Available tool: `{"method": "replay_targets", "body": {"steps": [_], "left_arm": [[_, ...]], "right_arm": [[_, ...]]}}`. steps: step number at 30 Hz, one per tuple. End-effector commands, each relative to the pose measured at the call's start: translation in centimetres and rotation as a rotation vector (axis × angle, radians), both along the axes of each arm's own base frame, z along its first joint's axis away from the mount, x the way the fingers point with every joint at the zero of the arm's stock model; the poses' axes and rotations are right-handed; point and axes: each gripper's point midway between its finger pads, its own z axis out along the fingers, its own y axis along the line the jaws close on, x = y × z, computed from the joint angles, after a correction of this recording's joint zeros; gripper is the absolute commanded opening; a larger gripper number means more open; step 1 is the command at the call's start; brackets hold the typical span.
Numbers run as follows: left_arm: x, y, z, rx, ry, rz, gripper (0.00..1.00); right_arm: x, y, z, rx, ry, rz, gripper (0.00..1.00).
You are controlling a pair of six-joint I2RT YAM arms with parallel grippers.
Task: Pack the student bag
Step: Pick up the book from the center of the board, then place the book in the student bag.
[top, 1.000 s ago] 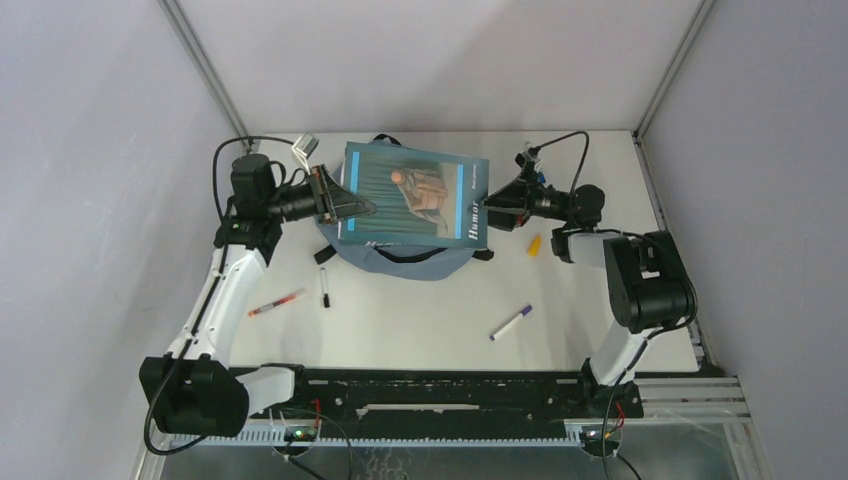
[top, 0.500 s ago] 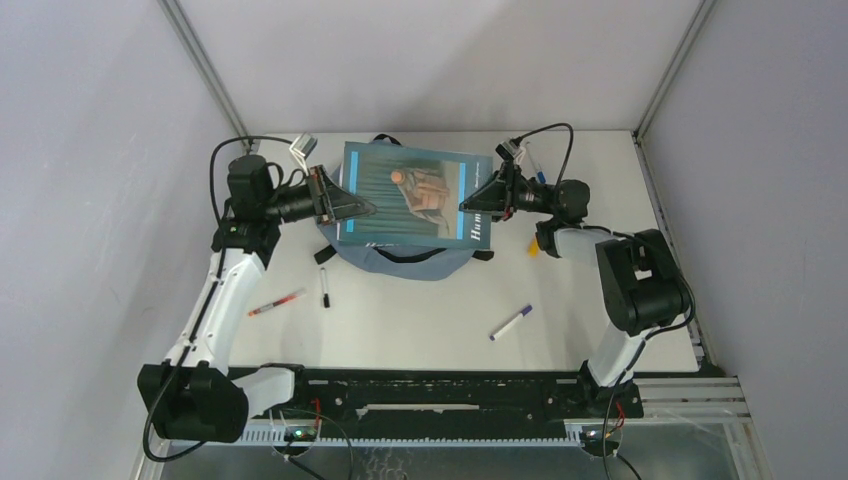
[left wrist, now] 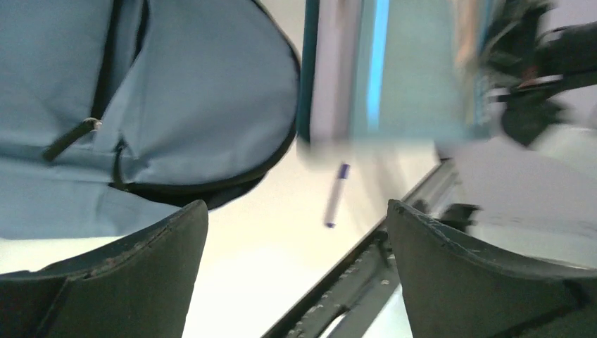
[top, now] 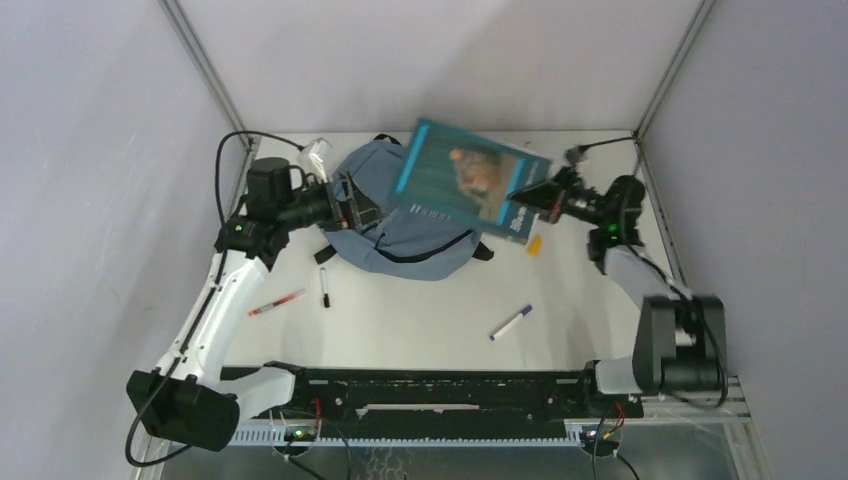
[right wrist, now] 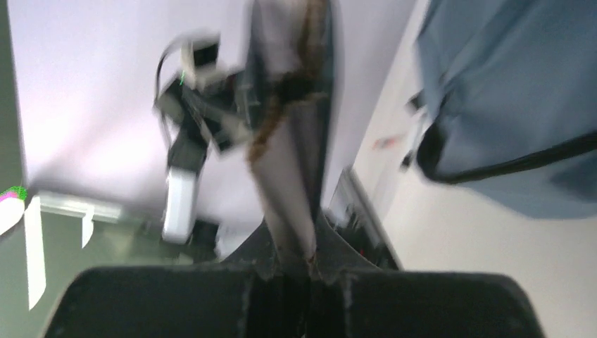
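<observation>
The student bag (top: 400,228) lies flat at the back middle of the table, grey-blue with black zippers; the left wrist view shows the bag (left wrist: 176,91) close up. A teal book (top: 465,180) hangs tilted above the bag's right side. My right gripper (top: 532,196) is shut on the book's right edge; in the right wrist view the book (right wrist: 288,162) stands edge-on between the jaws of that gripper (right wrist: 296,257). My left gripper (top: 368,213) is at the bag's left side, open with nothing between its fingers (left wrist: 176,239). The book (left wrist: 394,70) shows blurred beyond it.
A purple pen (top: 511,322) lies front right of the bag. A black marker (top: 325,287) and a red pen (top: 277,302) lie front left. A small orange item (top: 535,244) sits under the right gripper. The metal rail (top: 450,385) runs along the near edge.
My left gripper has let go of the book and opened. My right gripper has shut on the book's right edge and carried it up and to the right, uncovering the bag.
</observation>
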Motion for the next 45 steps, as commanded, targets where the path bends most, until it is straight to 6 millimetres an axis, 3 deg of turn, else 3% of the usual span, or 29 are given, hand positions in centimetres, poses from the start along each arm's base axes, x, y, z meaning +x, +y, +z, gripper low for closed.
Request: {"method": "replay_targets", "body": {"steps": [1,5,7,9,13,16,20,25,30,38,45], "left_arm": [[0.6,0.7,-1.0,0.351,-0.128,0.056,1.00],[1.4,-3.5,-3.3,0.493,-0.170,-0.007,1.00],[2.2,-6.2,-4.1,0.569,-0.198,-0.050,1.00],[3.0,-8.9,-5.9,0.668,-0.214,-0.078,1.00],[4.7,-12.7,-8.2,0.813,-0.226,-0.118,0.96],[5.8,-14.3,-9.2,0.858,-0.221,-0.122,0.90],[6.8,-15.3,-10.6,0.904,-0.217,-0.129,0.83],[6.7,-15.7,-13.2,0.939,-0.171,-0.177,0.81],[6.4,-16.3,-14.6,0.933,-0.147,-0.213,0.71],[6.2,-16.6,-14.9,0.922,-0.132,-0.218,0.68],[5.3,-17.4,-14.0,0.870,-0.130,-0.263,0.82]], "right_arm": [[2.9,-7.8,-3.1,-0.402,0.060,-0.491,0.00],[1.4,-16.2,-4.5,-0.578,0.241,-0.881,0.00],[0.7,-18.4,-4.5,-0.599,0.268,-0.975,0.00],[0.4,-19.3,-4.3,-0.605,0.265,-1.006,0.00],[0.3,-19.2,-4.1,-0.591,0.268,-1.000,0.00],[0.4,-19.1,-3.9,-0.584,0.257,-0.994,0.00],[0.5,-19.1,-3.9,-0.580,0.258,-0.989,0.00],[0.6,-19.0,-3.8,-0.575,0.252,-0.985,0.00],[0.7,-19.0,-3.8,-0.570,0.252,-0.982,0.00],[0.7,-18.8,-3.7,-0.562,0.249,-0.974,0.00],[0.8,-18.8,-3.7,-0.565,0.248,-0.974,0.00]]}}
